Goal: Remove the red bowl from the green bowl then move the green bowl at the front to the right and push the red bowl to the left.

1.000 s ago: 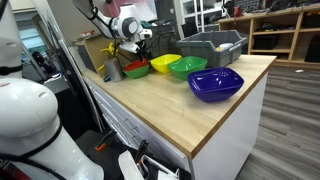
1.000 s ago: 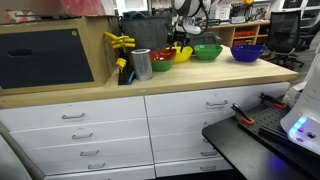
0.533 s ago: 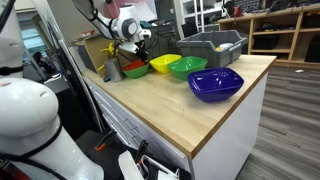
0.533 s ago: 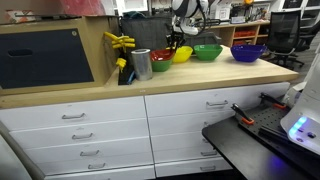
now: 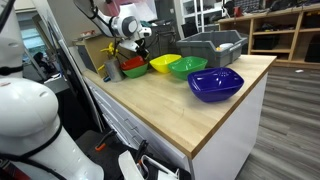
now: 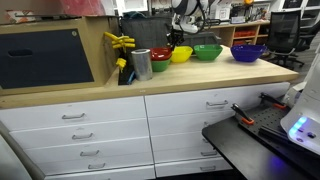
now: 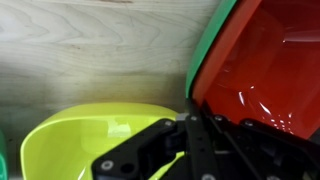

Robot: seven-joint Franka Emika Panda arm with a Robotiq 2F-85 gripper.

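The gripper (image 7: 193, 122) is at the stack just beside the yellow bowl (image 7: 80, 140). Its fingers (image 7: 200, 142) are drawn right together and look pinched on the rim of the red bowl (image 7: 265, 70), at the corner nearest the yellow bowl. The red bowl sits nested in the green bowl (image 7: 207, 55), with only a green edge showing on the side facing the yellow bowl.

The lift, I judge, should go straight up and slowly. The two bowls match in shape and may cling, so the green bowl could ride up too. A thin rim grip lets a bowl swing, so keep it level and set it down clear of the yellow bowl.

In the wrist view the fingertips are dark on dark, so I cannot tell whether they catch the red rim alone or both rims. In both exterior views the grip is too small to read. The other green bowl (image 5: 187, 67), beyond the yellow bowl from the stack, is almost wholly outside the wrist view, with only a sliver showing at the left edge
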